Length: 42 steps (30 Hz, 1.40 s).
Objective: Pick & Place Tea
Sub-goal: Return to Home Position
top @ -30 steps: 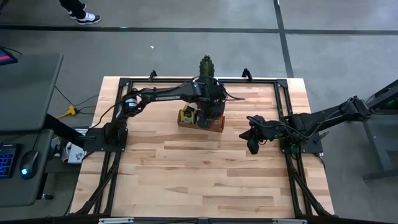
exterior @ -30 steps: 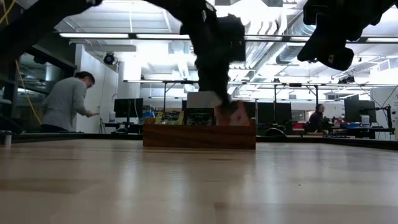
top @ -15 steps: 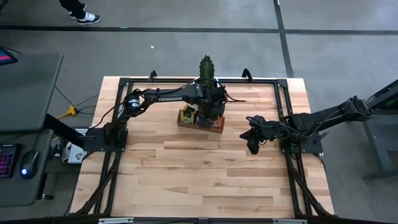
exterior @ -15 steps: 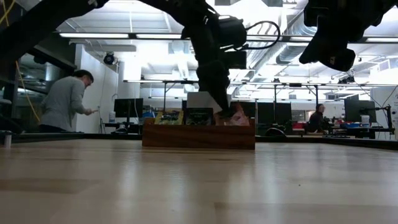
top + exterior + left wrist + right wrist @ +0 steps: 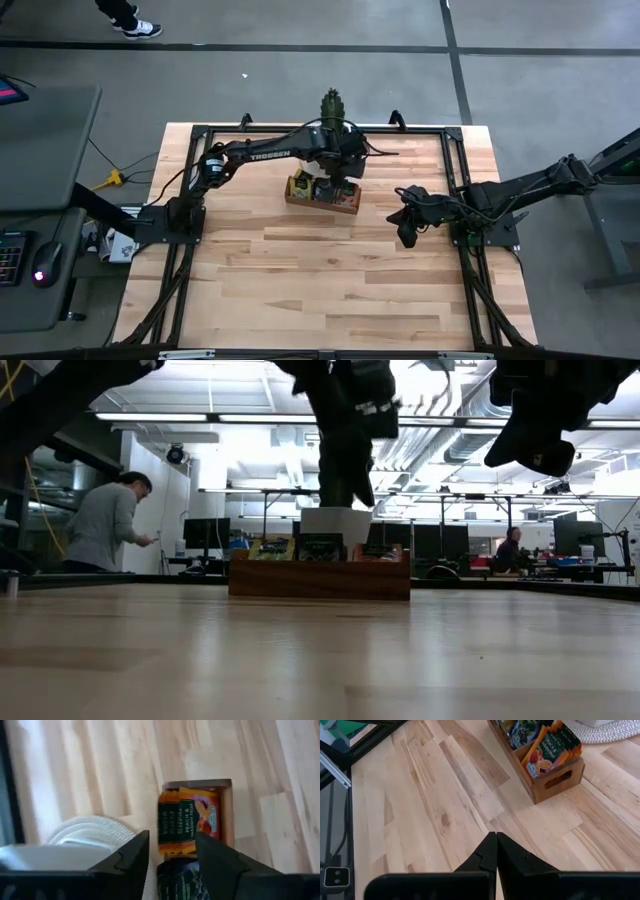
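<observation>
Wooden tray (image 5: 228,815) of tea (image 5: 200,817) beside white mat (image 5: 90,827); left hand (image 5: 171,839) spread above, right hand (image 5: 496,837) pinched.

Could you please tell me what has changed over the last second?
The left hand has risen out of the brown wooden tray's right section, open and empty, leaving the orange tea sachets standing there. The tray and the shut right hand, hovering beside it, stayed put.

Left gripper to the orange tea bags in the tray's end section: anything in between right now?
Nothing visible. The left gripper hangs open and empty above the wooden tray, looking straight down onto the orange tea bags standing in its end compartment. The right gripper waits shut, well off to the side.
</observation>
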Each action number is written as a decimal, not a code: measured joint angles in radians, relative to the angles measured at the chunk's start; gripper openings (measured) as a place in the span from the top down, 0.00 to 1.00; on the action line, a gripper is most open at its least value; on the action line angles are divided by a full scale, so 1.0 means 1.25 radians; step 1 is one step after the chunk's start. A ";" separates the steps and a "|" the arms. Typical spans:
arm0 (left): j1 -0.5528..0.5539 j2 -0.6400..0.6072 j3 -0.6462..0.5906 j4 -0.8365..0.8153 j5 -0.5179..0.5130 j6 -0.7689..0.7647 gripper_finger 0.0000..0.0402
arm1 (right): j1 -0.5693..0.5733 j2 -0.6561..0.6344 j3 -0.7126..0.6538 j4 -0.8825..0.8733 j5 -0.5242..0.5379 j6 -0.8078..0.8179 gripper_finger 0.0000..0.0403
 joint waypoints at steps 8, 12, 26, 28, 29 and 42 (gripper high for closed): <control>-0.010 -0.076 0.028 -0.032 -0.038 -0.011 0.88 | 0.004 -0.033 0.000 -0.012 -0.006 -0.039 1.00; -0.016 -0.119 0.026 -0.056 -0.053 -0.014 0.97 | 0.023 -0.105 0.000 -0.055 0.047 -0.065 1.00; -0.127 -0.390 -0.291 0.090 -0.175 -0.197 1.00 | 0.036 -0.500 -0.175 -0.061 0.090 -0.057 1.00; -0.152 -0.451 -0.393 0.204 -0.208 -0.259 1.00 | 0.036 -0.529 -0.188 -0.059 0.087 -0.068 1.00; -0.163 -0.490 -0.455 0.237 -0.216 -0.287 1.00 | 0.036 -0.536 -0.191 -0.057 0.087 -0.074 1.00; -0.197 -0.895 -1.155 0.917 -0.256 -0.401 1.00 | 0.035 -0.562 -0.193 0.018 0.082 -0.174 1.00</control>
